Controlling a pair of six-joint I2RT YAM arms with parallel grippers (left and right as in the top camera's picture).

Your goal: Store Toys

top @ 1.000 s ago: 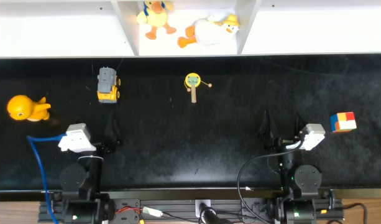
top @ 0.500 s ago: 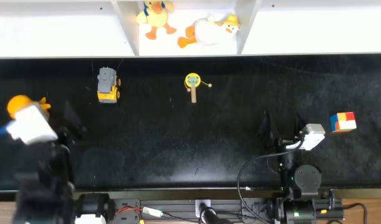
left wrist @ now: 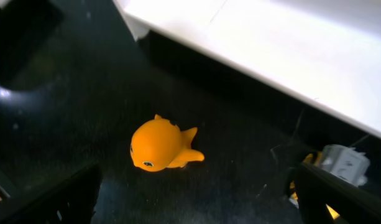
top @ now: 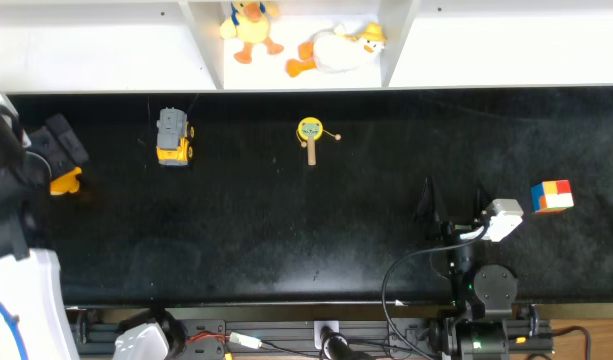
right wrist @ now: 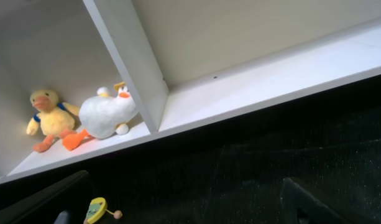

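At the far left of the black table [top: 286, 230], we are seeing the left gripper [left wrist: 193, 186] hanging over the orange toy animal [left wrist: 162, 146]. Its fingers are standing wide apart and gripping nothing, and the toy is lying on the table apart from both of them. Near it, the yellow toy truck [top: 173, 136] is sitting close to the white shelf [top: 96, 60]. We are finding the rattle [top: 310, 135] at mid-table and the colour cube [top: 551, 196] at the far right. The right gripper [top: 453, 205] is staying raised near its base, fingers parted and empty. Inside the shelf's middle compartment, a yellow plush duck [top: 250, 25] and a white plush duck [top: 336, 50] are lying side by side.
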